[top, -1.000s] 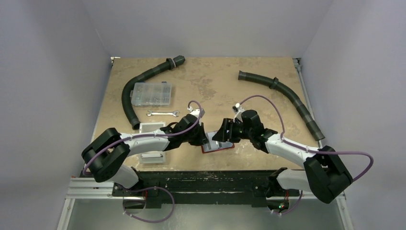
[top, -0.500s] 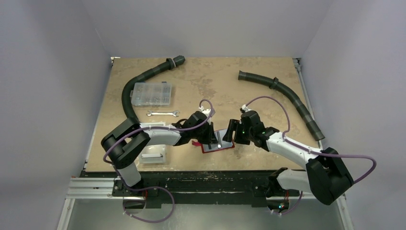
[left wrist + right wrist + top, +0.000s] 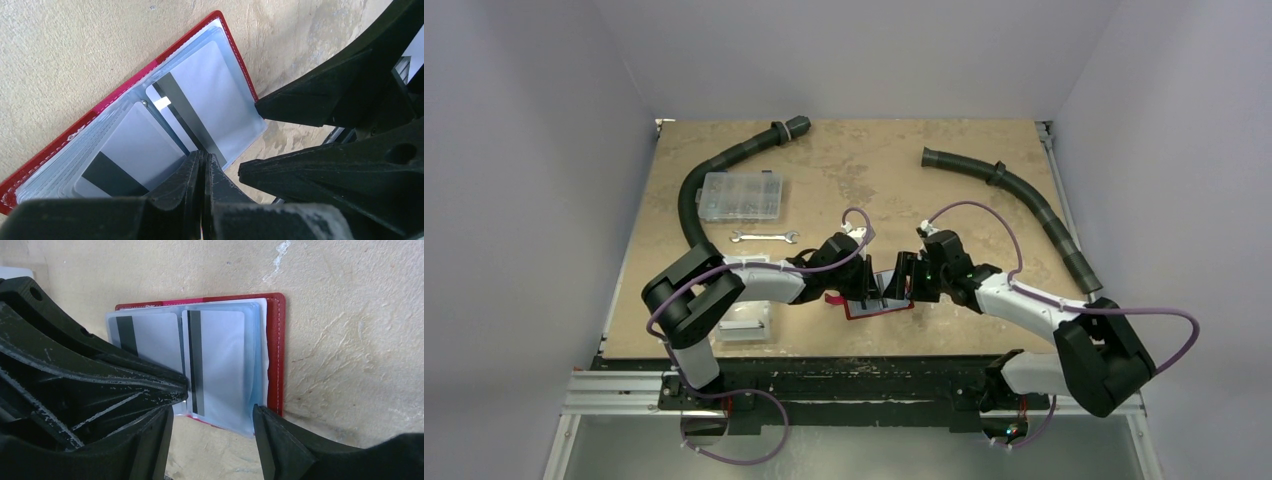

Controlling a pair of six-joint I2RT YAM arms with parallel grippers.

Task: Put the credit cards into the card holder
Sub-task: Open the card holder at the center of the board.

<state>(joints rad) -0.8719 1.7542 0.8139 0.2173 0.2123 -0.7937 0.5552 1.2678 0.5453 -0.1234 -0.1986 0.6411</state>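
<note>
From overhead you can place the card holder [image 3: 882, 304]: it lies open on the tabletop [image 3: 874, 170] near the front edge, between the two wrists, which cover most of it. That view alone also gives you the clear compartment box [image 3: 741, 195], the wrench [image 3: 764, 237] and two black hoses [image 3: 714, 170] farther back, well apart from the holder.

Only the wrist cameras show you the pages. The cover is red with pale stitching, and a stack of clear sleeves fans out on each side. Two grey credit cards [image 3: 150, 337] lie there, one to a page, dark stripes facing up. You cannot tell whether each card sits inside a sleeve or on top of one.

Your left arm bends at the elbow and reaches in from the left. The left fingers [image 3: 202, 165] are pressed together, with their tip down at the fold between the two cards. Your right arm comes in from the right. The right fingers [image 3: 280, 445] are spread wide and straddle the free edge of the page that carries the right-hand card. You cannot tell whether they touch it.
</note>
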